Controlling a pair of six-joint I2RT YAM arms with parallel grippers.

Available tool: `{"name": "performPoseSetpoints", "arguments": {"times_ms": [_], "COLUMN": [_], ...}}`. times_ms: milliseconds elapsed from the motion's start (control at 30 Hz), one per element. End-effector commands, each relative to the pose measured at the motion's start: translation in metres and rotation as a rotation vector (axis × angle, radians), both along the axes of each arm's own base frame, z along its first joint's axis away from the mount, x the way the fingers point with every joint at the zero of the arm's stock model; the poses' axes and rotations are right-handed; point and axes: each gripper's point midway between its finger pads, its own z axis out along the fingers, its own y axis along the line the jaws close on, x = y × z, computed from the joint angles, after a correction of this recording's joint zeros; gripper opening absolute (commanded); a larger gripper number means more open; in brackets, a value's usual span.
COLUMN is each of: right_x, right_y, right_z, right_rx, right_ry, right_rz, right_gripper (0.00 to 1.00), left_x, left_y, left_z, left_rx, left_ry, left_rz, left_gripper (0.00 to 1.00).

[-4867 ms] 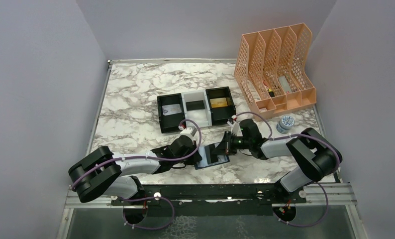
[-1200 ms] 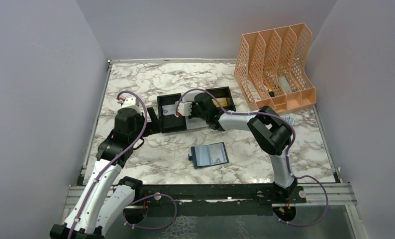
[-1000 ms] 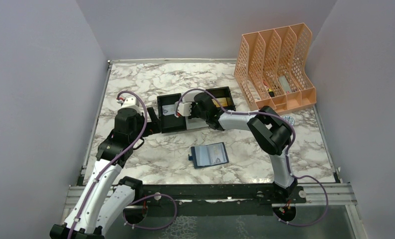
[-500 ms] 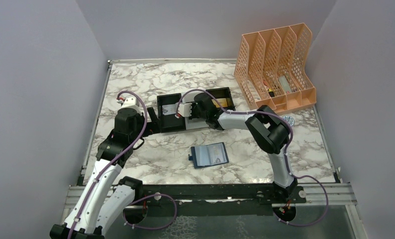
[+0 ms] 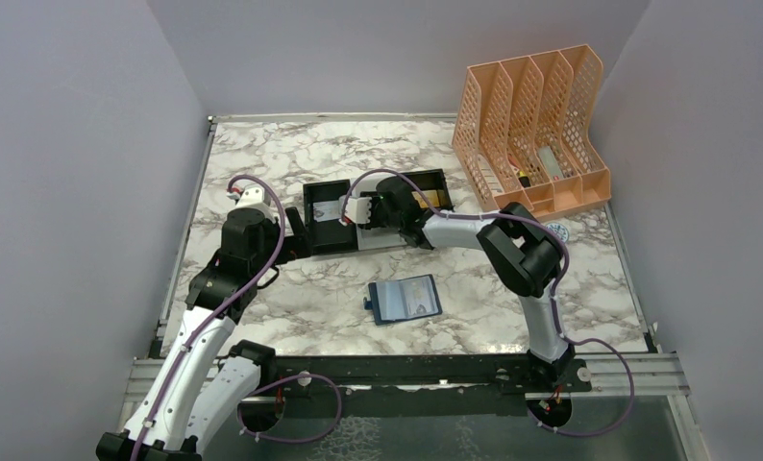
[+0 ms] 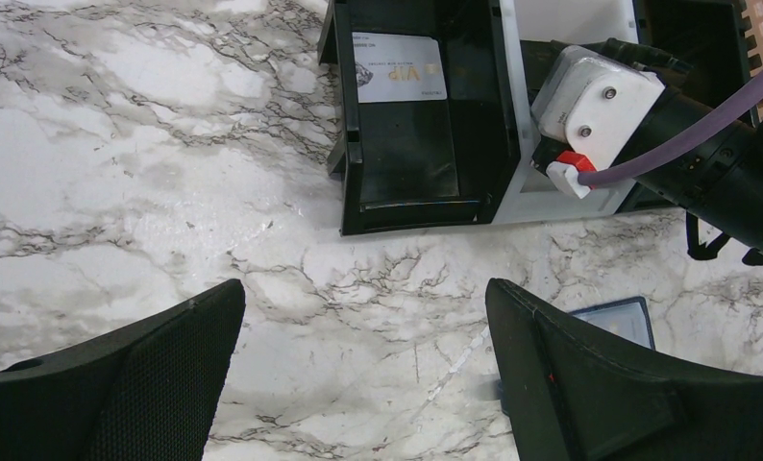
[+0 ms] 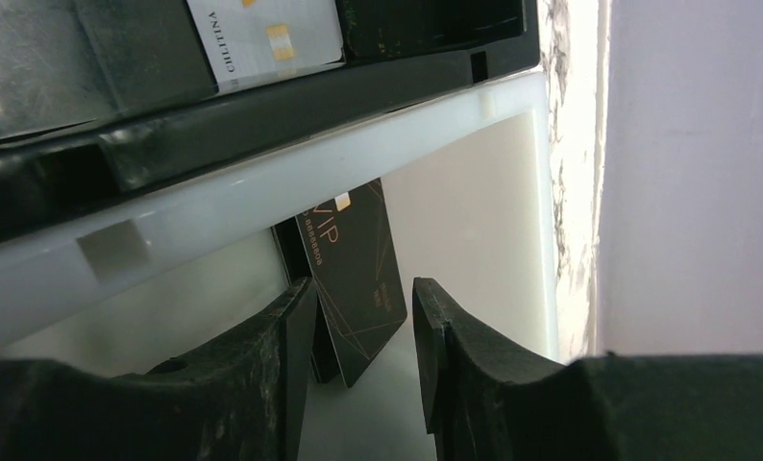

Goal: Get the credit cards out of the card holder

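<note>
The navy card holder lies open on the marble, apart from both arms; a corner of it shows by my left gripper's right finger. My right gripper reaches into the tray's white middle compartment. Its jaws stand apart around the dark credit card, which leans by the left finger with a gap to the right one. A silver card lies in the black left compartment. A gold card shows in the right one. My left gripper hangs wide open and empty over bare marble.
The black-and-white three-compartment tray sits mid-table. A tall peach file rack stands at the back right, with a small round tin in front of it. Grey walls enclose the table on three sides.
My right jaws have parted from shut, loosening their hold on the dark card inside the white compartment. The left arm has risen, and the card holder has stayed put.
</note>
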Motion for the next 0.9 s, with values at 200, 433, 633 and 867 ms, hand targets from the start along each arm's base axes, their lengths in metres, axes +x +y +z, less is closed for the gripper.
{"name": "performPoseSetpoints", "arguments": {"times_ms": [200,433,633,867], "right_x": [0.002,0.006,-0.009,-0.062], "right_y": [0.005,0.009,-0.006,-0.079], "right_z": [0.022,0.054,0.141,0.145], "right_rx": [0.051,0.174,0.537,0.998], "right_ry": [0.024,0.006,-0.027,0.289], "right_rz": [0.008,-0.041,-0.161,-0.621], "right_gripper": [0.44,0.44,0.47,0.7], "left_x": [0.0,0.0,-0.001,-0.003], "left_y": [-0.002,-0.003,-0.004,-0.018], "left_z": [-0.001,-0.001,0.0,0.004], "left_rx": [-0.002,-0.002,-0.008,-0.043], "left_ry": [-0.005,-0.005,-0.013,-0.035], "left_rz": [-0.024,-0.026,-0.033,-0.116], "left_gripper": [0.99,0.99,0.99,0.99]}}
